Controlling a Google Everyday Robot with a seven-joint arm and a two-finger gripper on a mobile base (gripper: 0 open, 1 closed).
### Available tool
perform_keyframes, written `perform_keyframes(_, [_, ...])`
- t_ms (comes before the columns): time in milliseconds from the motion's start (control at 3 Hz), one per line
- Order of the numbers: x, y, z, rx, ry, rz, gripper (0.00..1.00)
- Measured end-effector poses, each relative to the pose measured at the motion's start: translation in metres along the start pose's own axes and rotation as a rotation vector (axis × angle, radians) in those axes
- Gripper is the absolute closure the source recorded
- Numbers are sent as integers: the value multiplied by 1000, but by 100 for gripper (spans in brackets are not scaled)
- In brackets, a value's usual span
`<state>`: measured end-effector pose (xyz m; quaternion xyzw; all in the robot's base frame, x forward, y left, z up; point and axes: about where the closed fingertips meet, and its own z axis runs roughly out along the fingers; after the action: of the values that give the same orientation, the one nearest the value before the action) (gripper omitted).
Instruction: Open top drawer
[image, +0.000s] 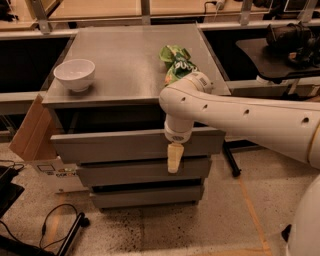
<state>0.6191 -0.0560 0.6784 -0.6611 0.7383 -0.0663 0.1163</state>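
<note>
I'm seeing the gripper (173, 165) hanging tip-down off the wrist of the thick white arm (250, 120), which is reaching in from the right. The beige tip is sitting across the lower edge of the wide grey handleless top drawer (110, 146), right of that front's centre, and it's overlapping the narrower grey second drawer front (125, 172) directly below. The gripper isn't holding anything, but I can't tell whether it's released or clenched, and I can't tell whether it's touching the drawer face or just hanging in front of it. The top drawer is standing part-way out, with a dark gap showing behind its top edge, above and left of the gripper, under the lip of the grey metal cabinet top (125, 55). The shortest grey bottom drawer front (145, 196) is lying further below the gripper. A crumpled green snack bag (176, 62) is lying on the cabinet top above the gripper, just behind the arm's elbow. A round white bowl (74, 74) is sitting upright, well off to the gripper's left, near the front left corner of the top. A brown cardboard box flap (31, 130) is leaning against the cabinet, far left of the gripper. A black cable (50, 225) is trailing on the speckled floor, low left.
</note>
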Motion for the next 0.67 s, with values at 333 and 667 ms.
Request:
perform_keyframes(333, [7,14,6,-67,28,25,18])
perform_keyframes(667, [24,45,15,-200,69,58,41])
